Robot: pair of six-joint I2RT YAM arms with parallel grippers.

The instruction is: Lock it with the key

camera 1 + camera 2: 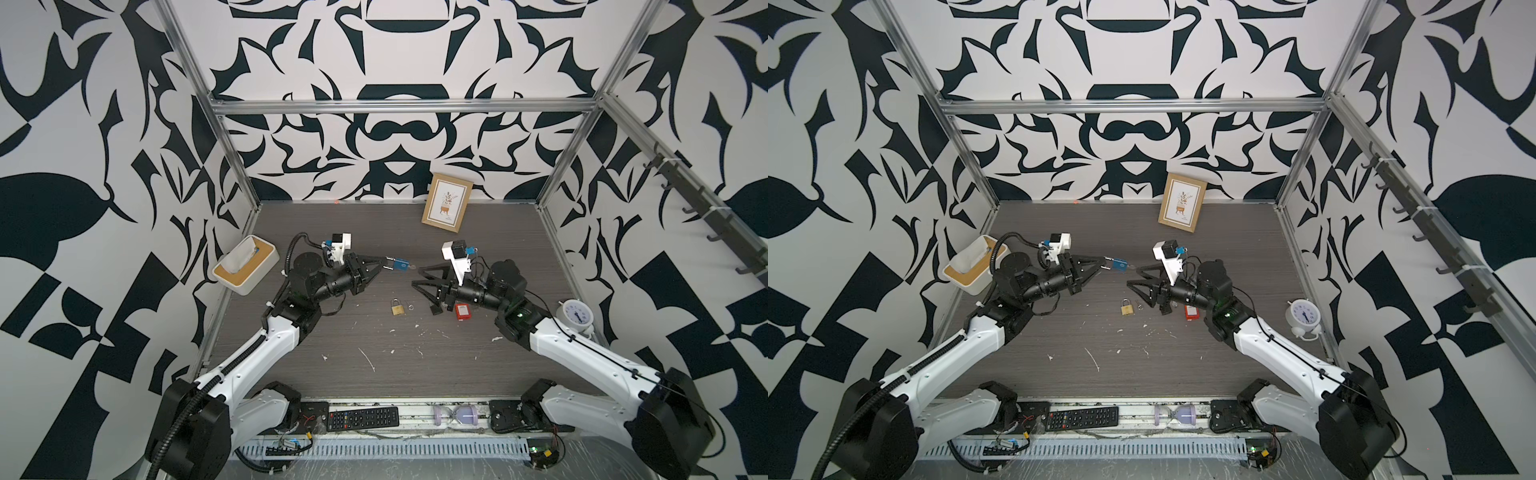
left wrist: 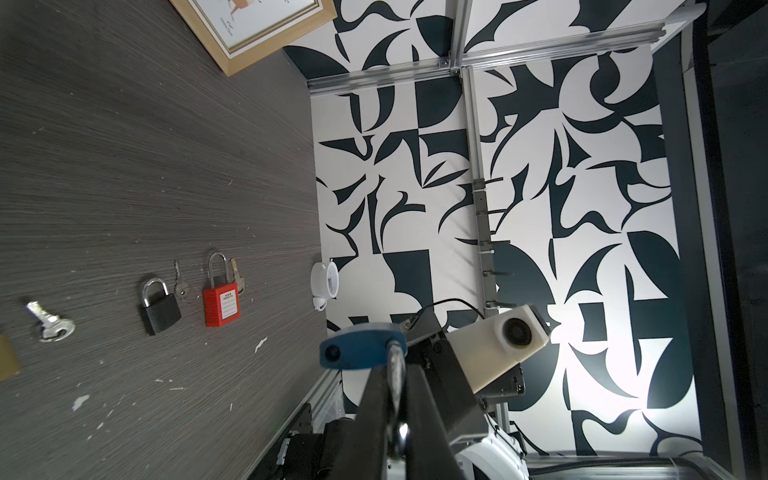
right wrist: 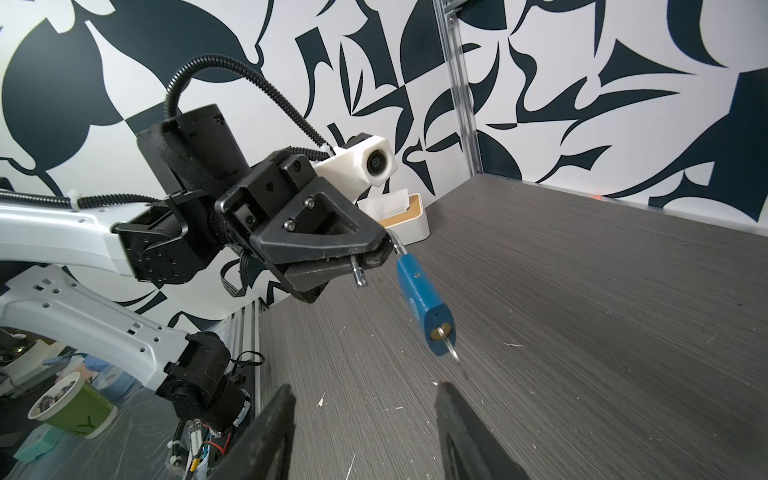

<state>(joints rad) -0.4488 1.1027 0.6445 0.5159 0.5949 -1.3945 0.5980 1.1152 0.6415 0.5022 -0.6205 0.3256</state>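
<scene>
While the left gripper (image 3: 374, 259) clamps the blue metal padlock (image 3: 424, 303) by its shackle, the parted right gripper (image 1: 417, 277) beside it should square onto the small silver key (image 3: 450, 350).

This is a robotics lab cell: an aluminium frame (image 1: 399, 106) carries black-and-white patterned walls (image 1: 399, 50) around a dark desk (image 1: 374, 232). A left arm (image 1: 274, 338) and a right arm (image 1: 582, 353) are mounted at its front edge beside a cable duct (image 1: 374, 451), with a clock (image 1: 575, 314) and picture frame (image 1: 447, 206) standing about.

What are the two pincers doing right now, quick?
The left pincer is closed, holding the blue padlock by its shackle.
The right pincer is open, holding nothing.
</scene>
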